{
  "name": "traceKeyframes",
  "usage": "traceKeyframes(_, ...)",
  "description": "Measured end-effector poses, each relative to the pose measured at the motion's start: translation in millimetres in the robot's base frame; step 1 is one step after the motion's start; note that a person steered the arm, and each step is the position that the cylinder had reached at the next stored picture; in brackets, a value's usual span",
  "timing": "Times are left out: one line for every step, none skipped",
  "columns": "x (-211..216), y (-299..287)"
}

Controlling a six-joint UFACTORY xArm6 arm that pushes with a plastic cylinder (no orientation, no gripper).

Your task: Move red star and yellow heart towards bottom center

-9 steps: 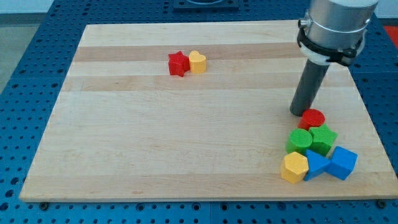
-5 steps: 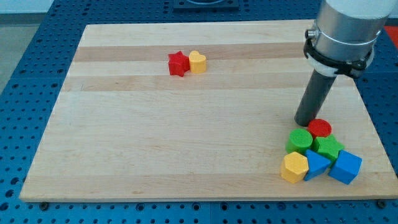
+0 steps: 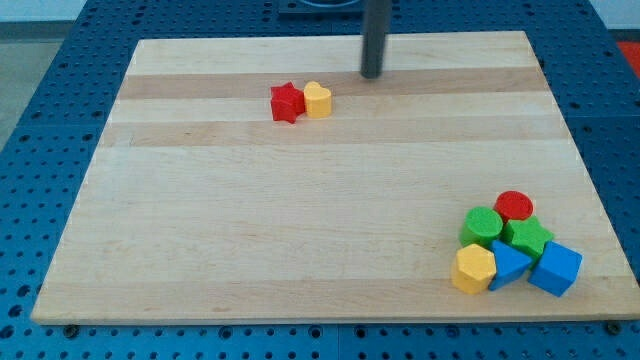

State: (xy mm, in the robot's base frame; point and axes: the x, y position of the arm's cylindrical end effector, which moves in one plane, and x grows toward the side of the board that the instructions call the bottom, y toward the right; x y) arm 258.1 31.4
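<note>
The red star (image 3: 287, 102) and the yellow heart (image 3: 317, 100) lie side by side and touching, in the upper middle-left of the wooden board (image 3: 300, 220). The star is on the view's left of the heart. My tip (image 3: 372, 75) is moving fast just over the board near its top edge, up and to the view's right of the yellow heart, with a gap between them. It touches no block.
A tight cluster sits at the board's bottom right: a red cylinder (image 3: 514, 206), a green cylinder (image 3: 482, 226), a green block (image 3: 526, 238), a yellow hexagonal block (image 3: 473, 268), a blue triangular block (image 3: 508, 264) and a blue cube (image 3: 556, 269).
My tip has left the bottom-right cluster and moved far up and to the view's left, near the top edge beside the heart. Earlier it nudged the red cylinder and its neighbours slightly right and down.
</note>
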Motion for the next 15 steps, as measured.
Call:
traceKeyframes(-5, -43)
traceKeyframes(13, -48)
traceKeyframes(29, -46)
traceKeyframes(54, -46)
traceKeyframes(80, -45)
traceKeyframes(102, -44)
traceKeyframes(85, -58)
traceKeyframes(48, -82)
traceKeyframes(24, -111)
traceKeyframes(22, -146)
traceKeyframes(45, -154)
traceKeyframes(58, -116)
traceKeyframes(45, -87)
traceKeyframes(41, -70)
traceKeyframes(43, -70)
